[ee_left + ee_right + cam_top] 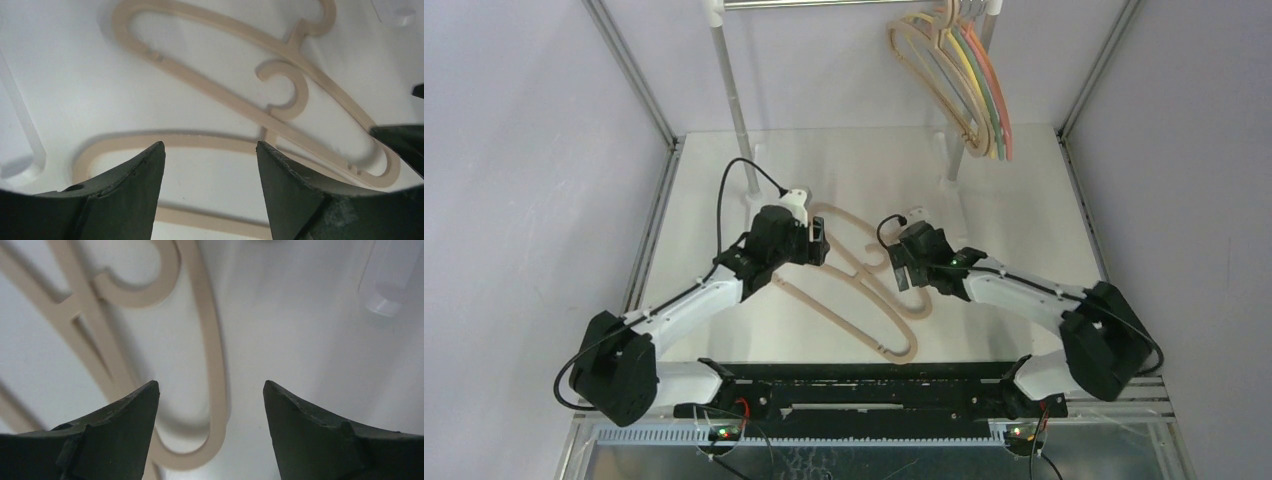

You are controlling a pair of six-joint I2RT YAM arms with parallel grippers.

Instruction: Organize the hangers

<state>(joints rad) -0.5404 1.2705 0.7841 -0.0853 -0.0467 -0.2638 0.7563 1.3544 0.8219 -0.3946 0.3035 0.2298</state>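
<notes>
Left claw [210, 150]: you've got it wide, empty, hovering over a hanger.
Right claw [211, 390]: wide, empty too.
Beige hangers [210, 88]: two, overlapping, flat on tabletop [1024, 210], frame centre.
Hung hangers [996, 110]: upper right.

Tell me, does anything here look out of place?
Yes. Two beige hangers lie flat in the middle of the table, overlapping each other. The other hangers hang in a bunch from the rail at the back right, so these two look stray.
</notes>
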